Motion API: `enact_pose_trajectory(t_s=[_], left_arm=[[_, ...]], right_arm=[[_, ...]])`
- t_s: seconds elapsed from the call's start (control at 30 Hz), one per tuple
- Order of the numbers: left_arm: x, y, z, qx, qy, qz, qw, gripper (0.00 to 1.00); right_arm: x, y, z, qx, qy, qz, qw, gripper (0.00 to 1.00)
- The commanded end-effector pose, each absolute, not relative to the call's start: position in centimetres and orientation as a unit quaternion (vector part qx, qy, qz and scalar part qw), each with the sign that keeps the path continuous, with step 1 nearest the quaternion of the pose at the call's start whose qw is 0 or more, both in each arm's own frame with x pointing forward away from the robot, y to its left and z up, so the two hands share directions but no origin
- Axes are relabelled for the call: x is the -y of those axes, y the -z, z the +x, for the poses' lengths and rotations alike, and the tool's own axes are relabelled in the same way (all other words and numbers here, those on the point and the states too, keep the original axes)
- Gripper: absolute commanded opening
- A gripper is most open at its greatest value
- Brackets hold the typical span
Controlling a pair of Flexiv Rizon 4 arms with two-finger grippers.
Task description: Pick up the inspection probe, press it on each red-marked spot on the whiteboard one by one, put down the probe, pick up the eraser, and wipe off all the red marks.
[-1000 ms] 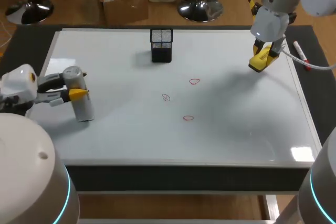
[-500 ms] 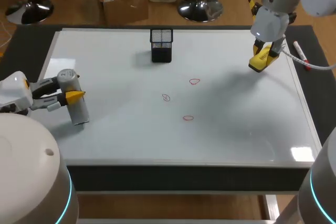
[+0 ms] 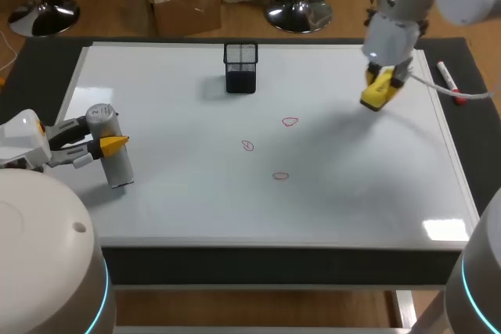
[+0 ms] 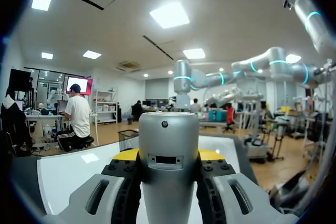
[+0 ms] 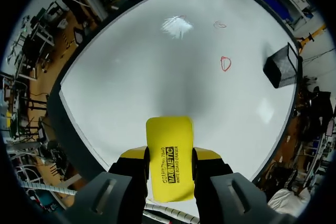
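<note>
Near left: clamps silver inspection probe (image 3: 116, 163) between fingers of left gripper (image 3: 109, 145), roughly upright at near-left part of whiteboard (image 3: 352, 201). Mid-board: three red marks (image 3: 281, 176), unwiped, well apart from both tools. Far right: pinches yellow eraser (image 3: 373, 96) in right gripper (image 3: 381, 84), above board. Far middle: black mesh holder (image 3: 240, 68) on board.

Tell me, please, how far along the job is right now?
Done: the eraser is picked up, clamped in the right gripper above the whiteboard. In hand: the left gripper grips the probe, standing at the board's left, not yet released. Left: all three red marks, unwiped.
</note>
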State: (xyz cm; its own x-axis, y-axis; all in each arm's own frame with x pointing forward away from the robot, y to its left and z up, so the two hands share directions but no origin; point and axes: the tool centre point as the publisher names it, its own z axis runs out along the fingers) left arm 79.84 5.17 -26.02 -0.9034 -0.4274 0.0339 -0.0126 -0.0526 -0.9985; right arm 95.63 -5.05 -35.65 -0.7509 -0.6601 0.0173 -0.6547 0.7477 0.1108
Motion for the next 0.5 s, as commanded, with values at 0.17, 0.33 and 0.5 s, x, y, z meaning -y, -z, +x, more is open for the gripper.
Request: enact_pose_trajectory(t_s=[0.17,0.33,0.5], left_arm=[[-5.2,25.8,79.8,-0.673,0.706,-0.165,0.148,0.00],[-5.2,25.8,79.8,-0.673,0.706,-0.165,0.148,0.00],[-5.2,25.8,79.8,-0.673,0.706,-0.165,0.148,0.00]], right_arm=[[-2.4,36.3,93.6,0.917,0.020,0.396,0.042,0.00],[-5.9,36.1,92.0,0.906,0.021,0.422,0.037,0.00],[-8.9,35.6,90.6,0.893,0.018,0.449,0.033,0.00]])
